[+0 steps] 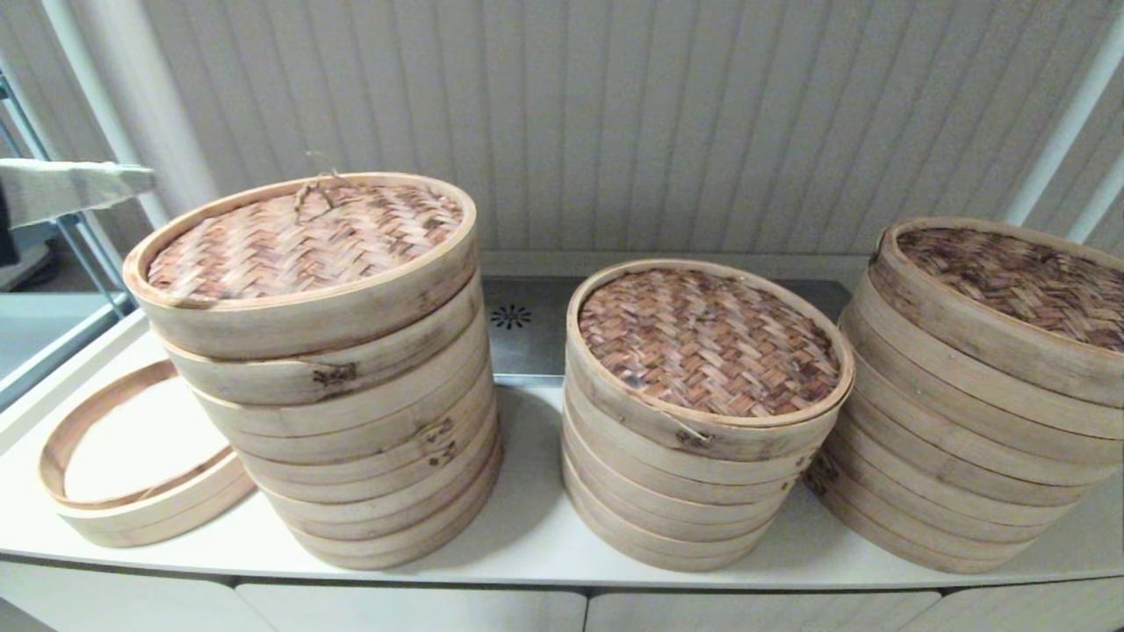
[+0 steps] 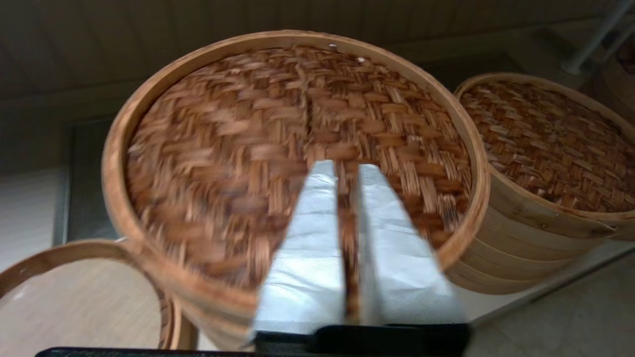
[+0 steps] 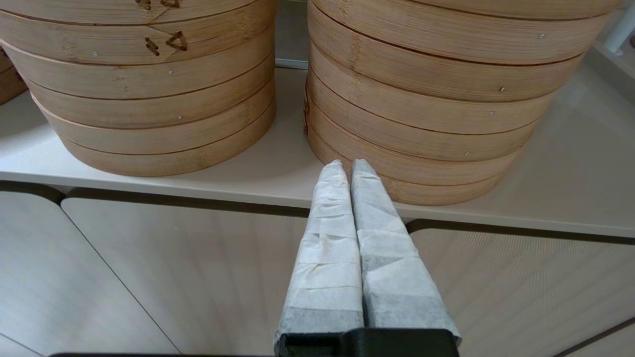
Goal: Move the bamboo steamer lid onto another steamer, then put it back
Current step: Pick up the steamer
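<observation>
Bamboo lid [image 2: 278, 148] on tallest stack, left gripper [image 2: 346, 171] nearly closed above its weave; right gripper [image 3: 349, 166] closed

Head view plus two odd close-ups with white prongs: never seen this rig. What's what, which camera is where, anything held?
It is a two-armed robot. The wide picture comes from a camera on its head, looking down at a white counter. On it stand three stacks of bamboo steamers: a tall left stack, a lower middle stack and a right stack. Each is topped by a woven lid. An empty bamboo ring lies beside the left stack.

The other two pictures come from cameras on the wrists, behind the fingers; the white prongs are those fingers. The left gripper hangs over the left stack's lid, its fingers nearly together with only a narrow gap. The right gripper is shut, low in front of the counter edge. Neither holds anything.
</observation>
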Robot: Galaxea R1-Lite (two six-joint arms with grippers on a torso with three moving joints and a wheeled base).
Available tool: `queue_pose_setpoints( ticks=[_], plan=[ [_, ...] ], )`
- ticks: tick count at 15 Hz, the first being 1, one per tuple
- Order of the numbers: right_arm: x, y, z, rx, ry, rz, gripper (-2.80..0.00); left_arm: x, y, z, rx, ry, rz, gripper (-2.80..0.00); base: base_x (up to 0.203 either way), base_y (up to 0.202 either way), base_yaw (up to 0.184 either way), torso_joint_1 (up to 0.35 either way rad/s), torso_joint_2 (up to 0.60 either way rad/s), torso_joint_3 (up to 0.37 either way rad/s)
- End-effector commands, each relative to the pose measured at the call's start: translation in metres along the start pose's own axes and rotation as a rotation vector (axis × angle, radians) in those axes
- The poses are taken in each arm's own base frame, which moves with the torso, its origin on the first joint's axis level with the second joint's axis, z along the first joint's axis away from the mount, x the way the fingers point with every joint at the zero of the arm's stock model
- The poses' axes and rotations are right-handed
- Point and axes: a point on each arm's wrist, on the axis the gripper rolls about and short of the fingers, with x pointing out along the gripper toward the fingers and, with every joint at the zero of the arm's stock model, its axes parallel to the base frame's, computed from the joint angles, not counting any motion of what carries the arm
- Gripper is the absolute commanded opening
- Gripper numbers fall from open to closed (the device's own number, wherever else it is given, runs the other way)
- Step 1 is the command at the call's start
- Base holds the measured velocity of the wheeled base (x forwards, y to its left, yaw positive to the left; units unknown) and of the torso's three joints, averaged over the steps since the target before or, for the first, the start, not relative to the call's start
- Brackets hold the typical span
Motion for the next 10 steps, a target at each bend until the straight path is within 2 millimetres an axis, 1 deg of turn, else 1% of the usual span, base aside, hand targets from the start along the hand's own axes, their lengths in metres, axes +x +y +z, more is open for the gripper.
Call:
queue_pose_setpoints(
  ticks=[1, 3, 5, 10],
  plan=[
    [0.000, 0.000, 0.000, -0.001, -0.004, 0.001, -2.80, 0.044, 0.007, -0.001, -0.028, 0.073, -0.041, 0.00, 0.000, 0.000, 0.000, 0.000, 0.00, 0.000],
    [0.000, 0.000, 0.000, -0.001, -0.004, 0.001, -2.80, 0.056, 0.004, 0.004, -0.033, 0.071, -0.071, 0.00, 0.000, 0.000, 0.000, 0.000, 0.00, 0.000],
    [0.000, 0.000, 0.000, -0.001, -0.004, 0.001, -2.80, 0.065, -0.002, 0.004, -0.027, 0.077, -0.102, 0.00, 0.000, 0.000, 0.000, 0.000, 0.00, 0.000],
    [0.000, 0.000, 0.000, -0.002, -0.004, 0.001, -2.80, 0.092, 0.001, -0.004, -0.030, 0.130, -0.103, 0.00, 0.000, 0.000, 0.000, 0.000, 0.00, 0.000]
  ],
)
